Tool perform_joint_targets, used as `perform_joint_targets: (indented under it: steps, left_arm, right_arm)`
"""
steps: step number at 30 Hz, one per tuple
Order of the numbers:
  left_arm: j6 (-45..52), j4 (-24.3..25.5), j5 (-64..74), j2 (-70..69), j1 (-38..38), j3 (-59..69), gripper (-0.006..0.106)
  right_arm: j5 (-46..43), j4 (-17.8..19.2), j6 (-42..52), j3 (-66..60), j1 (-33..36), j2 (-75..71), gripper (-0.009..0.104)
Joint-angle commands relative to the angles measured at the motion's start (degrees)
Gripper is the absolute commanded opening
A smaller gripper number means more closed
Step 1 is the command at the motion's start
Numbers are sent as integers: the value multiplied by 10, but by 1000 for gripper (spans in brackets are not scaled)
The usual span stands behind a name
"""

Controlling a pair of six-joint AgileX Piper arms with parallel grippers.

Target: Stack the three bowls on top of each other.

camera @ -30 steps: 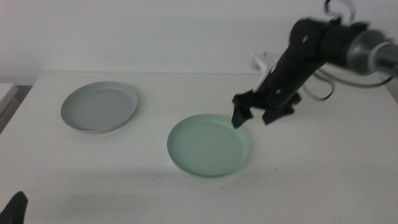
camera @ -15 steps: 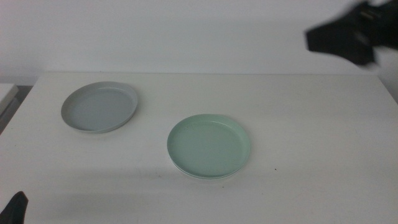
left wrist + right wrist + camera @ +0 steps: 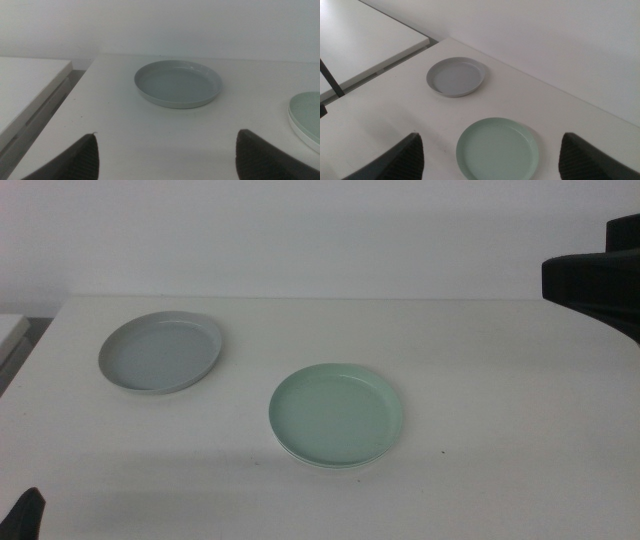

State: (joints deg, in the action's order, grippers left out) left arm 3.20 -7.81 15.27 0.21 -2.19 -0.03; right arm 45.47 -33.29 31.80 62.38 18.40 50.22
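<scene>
From the middle view, the grey bowl (image 3: 160, 352) sits flat and rim-up toward the far left corner of the table (image 3: 500, 440). The green bowl (image 3: 337, 414) lies rim-up near the table's centre, nested on a white bowl (image 3: 312, 460) whose pale edge just peeks out under its near side. Being round, none of them has a long axis or a heading. A dark part of the right arm (image 3: 597, 277) juts in above the table's right edge, well apart from the bowls. A dark tip of the left gripper (image 3: 26, 515) shows at the near left corner.

In the left wrist view, the left gripper (image 3: 167, 161) hangs low over the near left part of the table, its jaws spread wide and holding nothing.

In the right wrist view, the right gripper (image 3: 492, 156) looks down from high above, jaws released and wide apart, with both the grey and green bowls showing between them.
</scene>
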Motion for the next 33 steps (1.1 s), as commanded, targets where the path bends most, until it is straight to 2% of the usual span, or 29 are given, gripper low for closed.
perform_joint_targets:
  steps: [1,10,14,17,20,24,28,32,33]
  left_arm:
    - [0,2,-7,-2,0,0,94]
    - [0,2,-7,-2,0,0,94]
    - [0,18,43,5,-10,-6,94]
    - [0,18,60,92,-38,-76,94]
    - [0,8,117,207,-62,-207,94]
    - [13,19,159,335,-63,-341,94]
    - [124,17,181,413,-63,-409,94]
    - [114,-11,192,471,-63,-425,94]
    - [137,-21,176,489,-63,-425,94]
  right_arm:
    - [-10,-3,9,-3,-1,-2,91]
    - [-20,-3,9,-3,-1,-2,91]
    - [-22,-3,9,-3,-1,-2,91]
    - [-22,-4,9,-3,-1,-2,91]
    - [-22,-8,9,-3,-1,-2,91]
    - [-22,-18,8,-3,-1,-2,91]
    - [-22,-18,8,-3,-1,-2,91]
    - [-22,-18,8,-3,-1,-2,91]
    - [-22,-18,8,-3,-1,-2,91]
